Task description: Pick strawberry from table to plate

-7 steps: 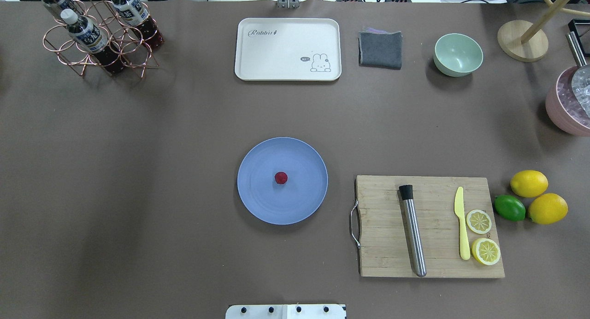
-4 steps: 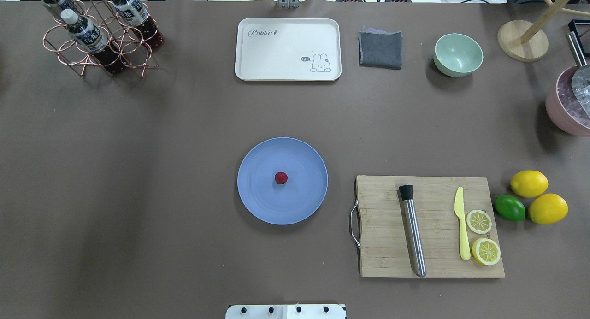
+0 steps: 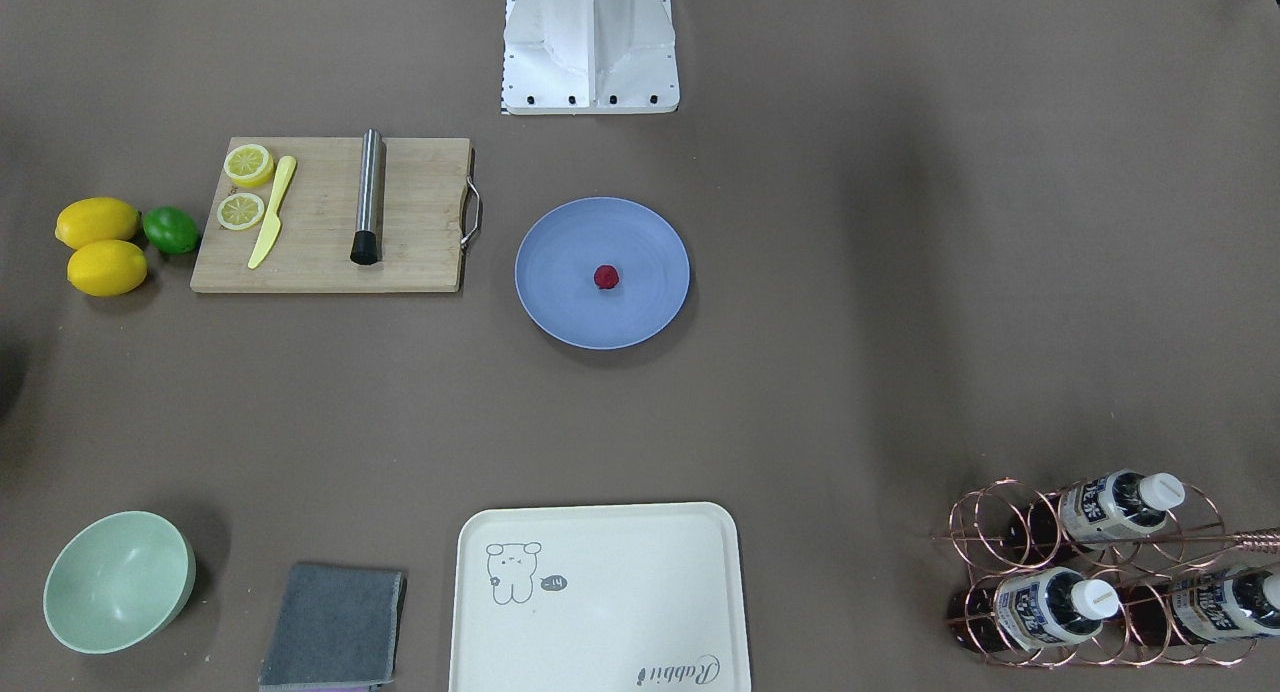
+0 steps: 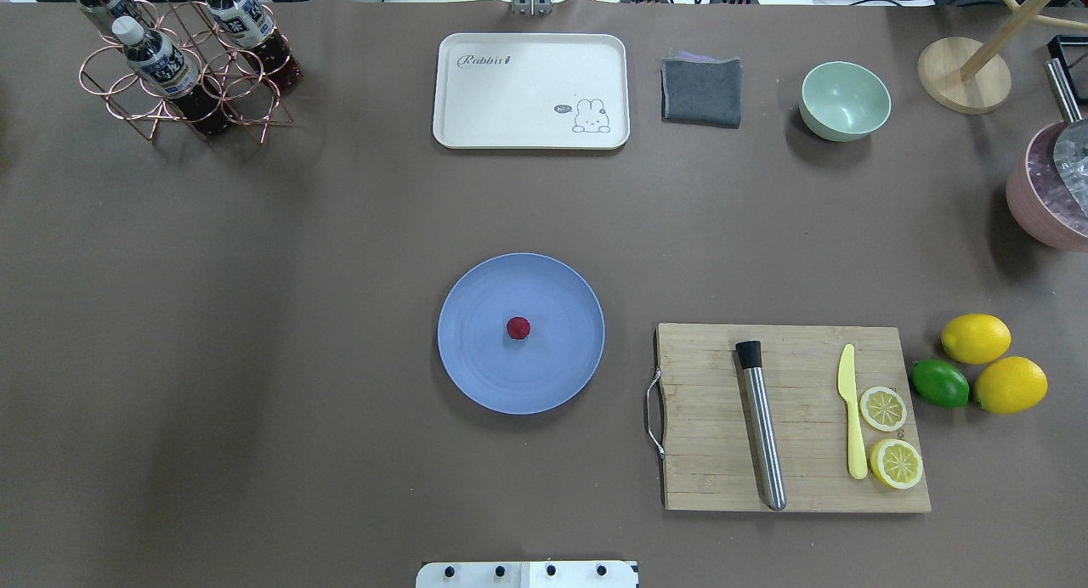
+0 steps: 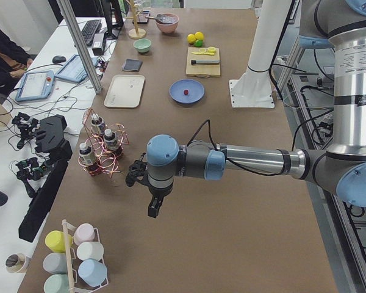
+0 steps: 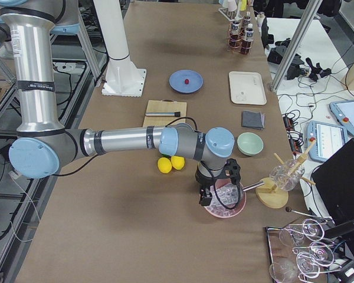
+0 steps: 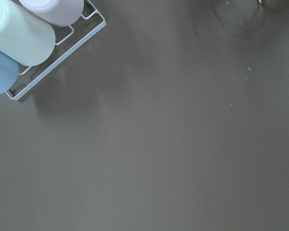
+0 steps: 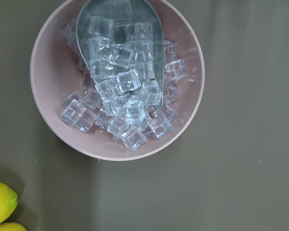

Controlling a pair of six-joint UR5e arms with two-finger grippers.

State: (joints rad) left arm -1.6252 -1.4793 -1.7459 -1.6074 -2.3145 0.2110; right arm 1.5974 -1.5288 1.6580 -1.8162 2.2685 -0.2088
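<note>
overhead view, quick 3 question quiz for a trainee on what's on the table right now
1. True or false: the strawberry lies on the plate.
2. Which of these lies on the cutting board next to the lemon slices?
A. a yellow knife
B. a fork
C. a pair of scissors
3. How many whole lemons sit beside the lime?

Key
1. True, near the plate's middle.
2. A.
3. Two.
</note>
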